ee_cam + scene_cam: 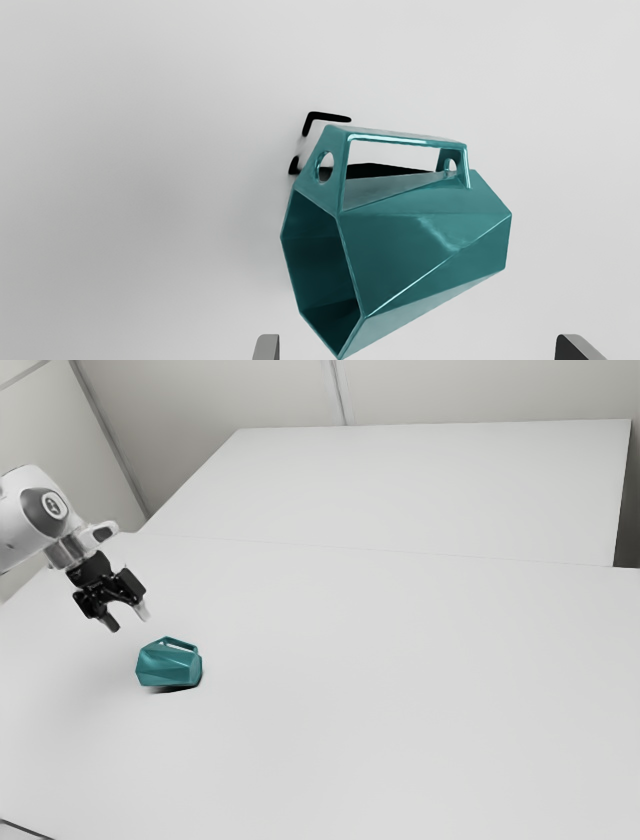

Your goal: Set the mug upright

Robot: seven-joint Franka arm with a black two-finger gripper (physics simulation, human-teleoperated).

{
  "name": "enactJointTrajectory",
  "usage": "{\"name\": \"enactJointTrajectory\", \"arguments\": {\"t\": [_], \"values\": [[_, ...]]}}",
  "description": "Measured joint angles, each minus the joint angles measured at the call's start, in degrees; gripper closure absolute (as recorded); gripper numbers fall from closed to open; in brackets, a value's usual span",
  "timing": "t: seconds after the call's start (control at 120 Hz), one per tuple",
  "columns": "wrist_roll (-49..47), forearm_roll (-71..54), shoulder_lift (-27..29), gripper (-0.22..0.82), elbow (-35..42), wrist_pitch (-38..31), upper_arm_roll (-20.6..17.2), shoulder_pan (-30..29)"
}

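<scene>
One white arm [25,515] at exterior view's left, reaching over pale table [400,710]. Next rightward, black gripper [128,619] above table, open, fingers spread well apart. Farther toward exterior view's right, near gripper, teal faceted mug [165,670] lying on its side on table. Wrist view: hollow mouth [322,270] toward one finger, closed base toward other; angular handle [407,137] along mug's side.

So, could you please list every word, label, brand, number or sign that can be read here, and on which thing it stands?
Round mark on the white arm: too small to read.
Teal mug: no text on the sides that show.
Nothing readable to quote.
</scene>
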State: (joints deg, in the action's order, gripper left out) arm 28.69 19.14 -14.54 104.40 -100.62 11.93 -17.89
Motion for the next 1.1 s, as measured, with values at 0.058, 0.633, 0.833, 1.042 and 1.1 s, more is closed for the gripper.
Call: {"name": "enactJointTrajectory", "arguments": {"t": [0.058,0.633,0.833,1.042,1.1], "values": [[1.3,1.3,-1.3,0.00,0.0,-0.1,-0.5,-1.2],[11.4,15.5,-6.4,0.00,3.2,1.7,-3.1,-7.6],[13.3,19.0,-7.4,0.00,3.7,2.8,-3.6,-8.7],[13.4,22.1,-8.3,0.00,3.7,3.9,-4.3,-9.1],[13.2,22.6,-8.3,0.03,3.7,4.2,-4.4,-9.1]]}}
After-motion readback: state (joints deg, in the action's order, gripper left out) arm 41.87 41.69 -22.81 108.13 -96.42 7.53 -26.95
